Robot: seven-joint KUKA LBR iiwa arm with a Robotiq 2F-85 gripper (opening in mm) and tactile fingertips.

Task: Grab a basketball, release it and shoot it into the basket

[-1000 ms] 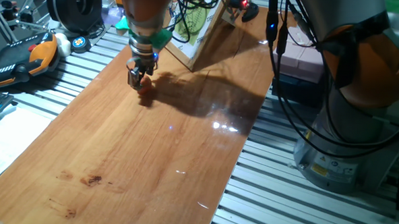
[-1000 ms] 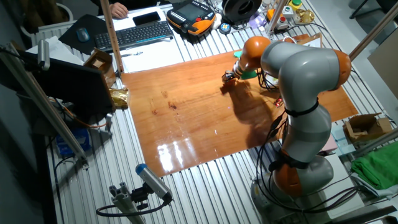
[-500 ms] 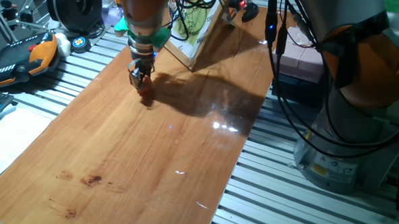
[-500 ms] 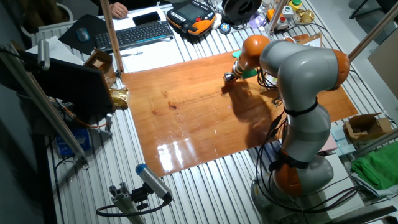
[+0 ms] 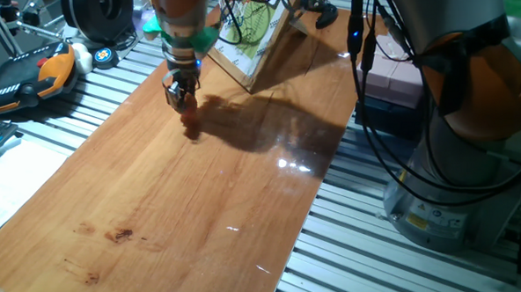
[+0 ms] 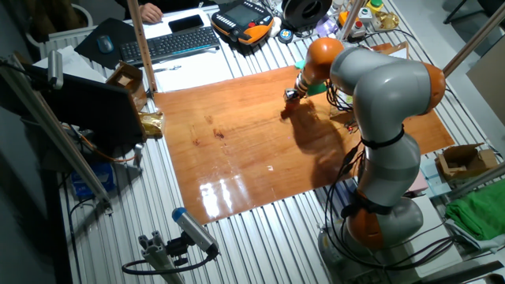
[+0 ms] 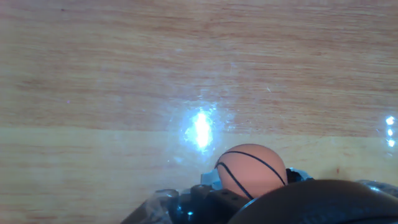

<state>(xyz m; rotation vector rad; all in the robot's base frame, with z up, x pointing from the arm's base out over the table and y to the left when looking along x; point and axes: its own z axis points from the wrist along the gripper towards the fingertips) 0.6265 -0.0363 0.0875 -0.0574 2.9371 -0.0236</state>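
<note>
Gripper (image 5: 181, 97) clamped on the tiny orange toy basketball with thin dark seams (image 7: 251, 170), held just above the wooden tabletop (image 5: 174, 194).

We read the next move as a carry to the basket: its tilted wood-framed backboard with the green and orange drawing (image 5: 260, 31) stands right of and farther back than the gripper in the one fixed view, near but apart. The hoop itself we can't make out. One arm only, so we'd lift first, then swing right and away.
</note>
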